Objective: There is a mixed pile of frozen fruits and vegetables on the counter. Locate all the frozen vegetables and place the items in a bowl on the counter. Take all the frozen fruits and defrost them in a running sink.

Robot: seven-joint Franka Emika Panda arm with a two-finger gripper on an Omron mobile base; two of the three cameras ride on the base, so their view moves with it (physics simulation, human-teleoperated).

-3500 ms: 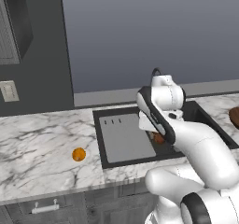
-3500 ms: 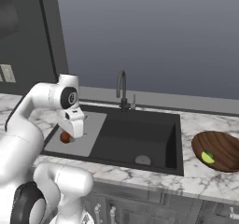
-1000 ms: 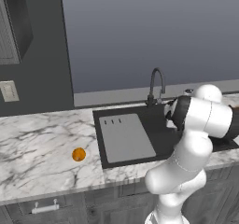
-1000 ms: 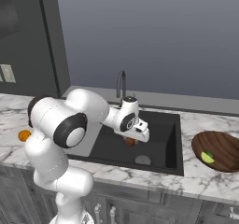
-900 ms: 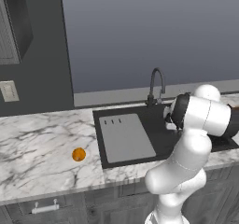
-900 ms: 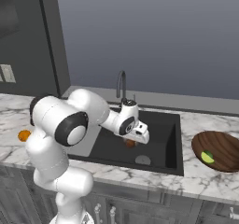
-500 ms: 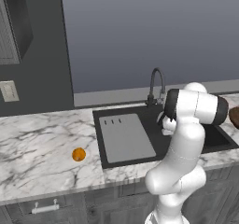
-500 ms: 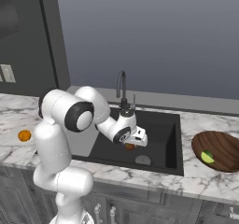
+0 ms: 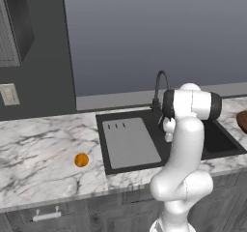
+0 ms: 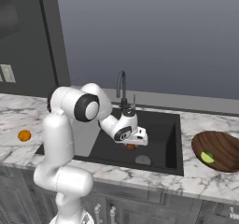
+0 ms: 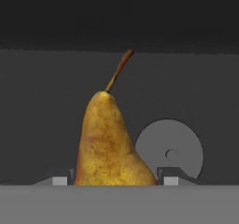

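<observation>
Left base view, far left: orange ball (image 9: 81, 160) sits alone on the white marble counter (image 9: 38, 149), well apart from the sink and to the left of the light grey ribbed drainboard (image 9: 129, 141). Right base view shows the same ball at the left edge of the slab, beyond the arm.

Centre: matte black sink (image 10: 158, 134) set in the counter, dark gooseneck tap (image 10: 122, 88) at its back edge. No water stream can be made out at the tap. Arm reaches from the base over the front rim and down into the basin.

Gripper (image 10: 132, 144) is low inside the basin, pointing down, just left of the round grey drain (image 10: 143, 160). A small reddish-brown item shows at its tips in the right base view. Hand view settles it: pear (image 11: 109, 141), yellow-brown skin with a thin curved stem, stands between the two finger tips (image 11: 59, 180), one tip on each side of its wide base. Jaws are clenched around the pear, so the fruit is in the grip. Drain disc lies behind and to the right of the pear in that view, basin floor dark all round.

Right: dark reddish-brown bowl (image 10: 224, 146) rests on the counter to the right of the sink, a pale yellow-green bit (image 10: 207, 157) lying inside it
</observation>
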